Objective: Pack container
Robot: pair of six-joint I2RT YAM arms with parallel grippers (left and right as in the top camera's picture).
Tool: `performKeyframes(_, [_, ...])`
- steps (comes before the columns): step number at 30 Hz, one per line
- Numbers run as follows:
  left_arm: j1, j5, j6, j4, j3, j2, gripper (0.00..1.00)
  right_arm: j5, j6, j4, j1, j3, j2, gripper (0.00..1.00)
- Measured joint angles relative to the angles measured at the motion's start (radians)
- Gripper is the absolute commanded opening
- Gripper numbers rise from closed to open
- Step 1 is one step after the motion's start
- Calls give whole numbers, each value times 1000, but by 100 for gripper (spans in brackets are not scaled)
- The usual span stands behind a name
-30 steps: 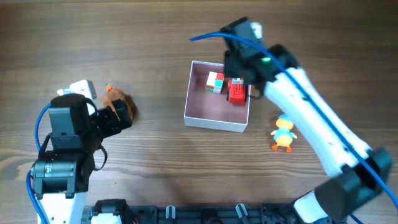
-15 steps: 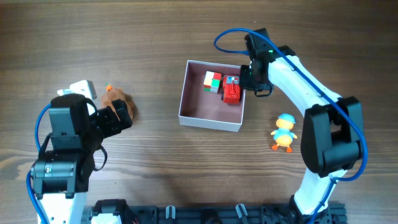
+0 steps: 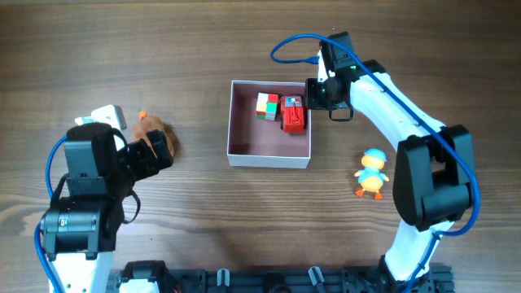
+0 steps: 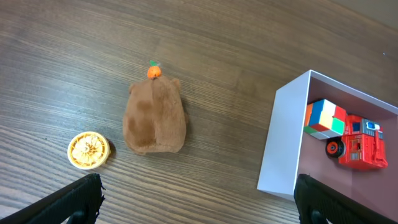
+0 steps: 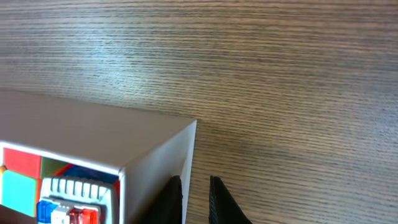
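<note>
The container (image 3: 269, 140), a shallow white-walled box with a dusty-pink floor, sits at mid-table. It holds a colour cube (image 3: 266, 106) and a red toy truck (image 3: 293, 114) at its far right. My right gripper (image 3: 319, 94) is at its far right corner. In the right wrist view the fingers (image 5: 196, 200) are nearly together on the edge of the white wall (image 5: 93, 130). My left gripper (image 4: 199, 208) is open and empty above bare wood, with a brown plush (image 4: 154, 115) ahead of it. The container wall (image 4: 283, 149) is to its right.
A yellow disc (image 4: 89, 150) lies left of the plush. A yellow duck with a blue cap (image 3: 372, 173) stands on the table right of the container, under the right arm. The plush (image 3: 153, 130) lies by the left gripper (image 3: 151, 155).
The right arm came down from above the container to its right wall. The container has slid left with it. The left arm has not moved.
</note>
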Motion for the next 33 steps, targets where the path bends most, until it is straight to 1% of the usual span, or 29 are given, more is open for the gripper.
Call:
performKeyframes(4, [0, 0, 0, 0, 0, 0, 100, -4, -10, -2, 0, 0, 0, 17])
performKeyframes(6, [0, 0, 0, 0, 0, 0, 100, 34, 20, -31, 0, 0, -3, 16])
performKeyframes(8, [0, 0, 0, 0, 0, 0, 100, 82, 44, -64, 2, 3, -36, 6])
performKeyframes(10, [0, 0, 0, 0, 0, 0, 100, 104, 50, -64, 10, 23, -117, 4])
performKeyframes(13, [0, 0, 0, 0, 0, 0, 100, 100, 8, -34, 80, 60, -267, 4])
performKeyframes(14, [0, 0, 0, 0, 0, 0, 100, 99, -9, -24, 140, 77, -317, 4])
performKeyframes(16, [0, 0, 0, 0, 0, 0, 100, 92, -33, -11, 237, 92, -341, 4])
performKeyframes(18, [0, 0, 0, 0, 0, 0, 100, 88, -53, 10, 320, 93, -314, 4])
performKeyframes(20, [0, 0, 0, 0, 0, 0, 100, 82, -63, 55, 365, 92, -217, 4])
performKeyframes(28, [0, 0, 0, -1, 0, 0, 100, 63, -88, 137, 364, 88, -29, 4])
performKeyframes(33, [0, 0, 0, -1, 0, 0, 100, 106, -54, 154, 364, 84, 34, 4])
